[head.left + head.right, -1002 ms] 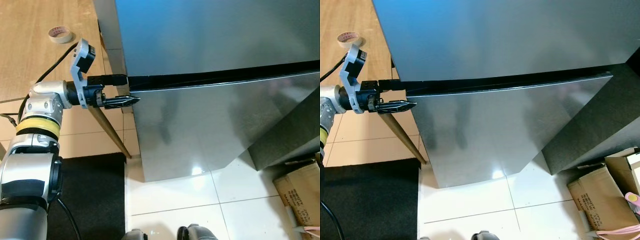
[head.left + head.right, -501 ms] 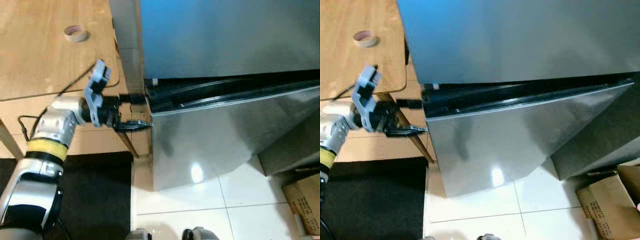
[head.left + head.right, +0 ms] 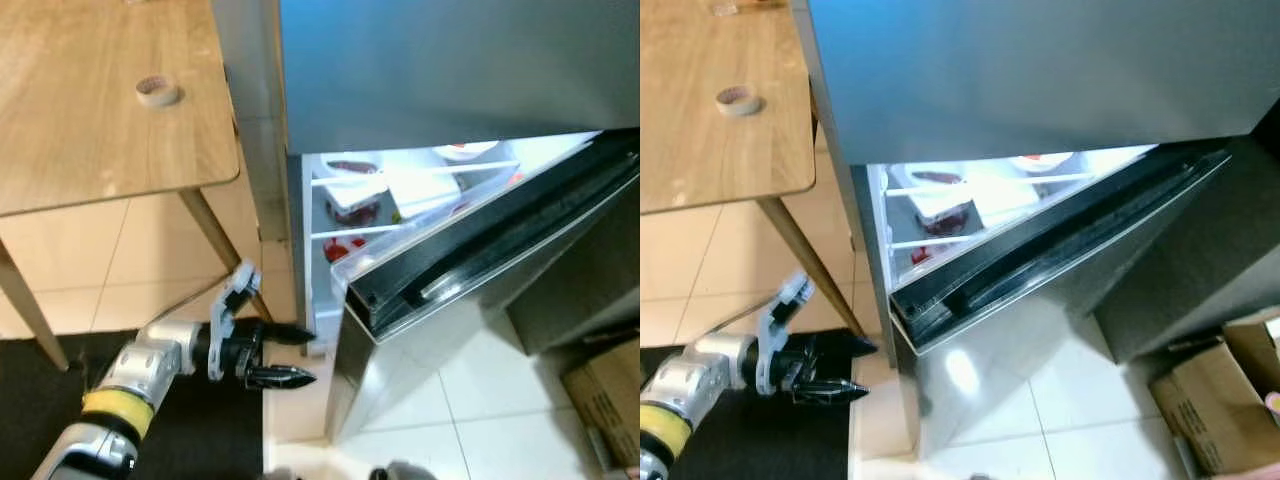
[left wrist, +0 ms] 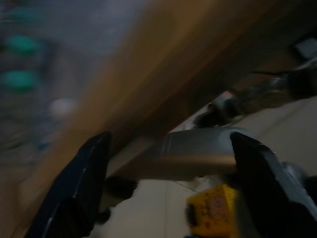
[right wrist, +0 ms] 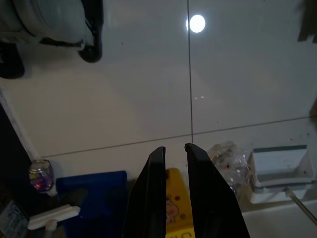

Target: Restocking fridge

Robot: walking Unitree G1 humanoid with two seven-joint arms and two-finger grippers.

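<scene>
Fridge door (image 3: pixel 480 270) hangs ajar at our 2 o'clock — our left gripper (image 3: pixel 292 356) sits low beside it, fingers spread; right gripper (image 5: pixel 174 163) nearly pressed together.

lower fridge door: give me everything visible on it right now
The lower fridge door is brushed steel outside, glossy with a light glare, with a black top edge and a clear inner lip. It stands swung partly open, hinged on the robot's right, baring lit white shelves with food. The left gripper sits low beside its free edge, fingers apart, not touching it.
</scene>
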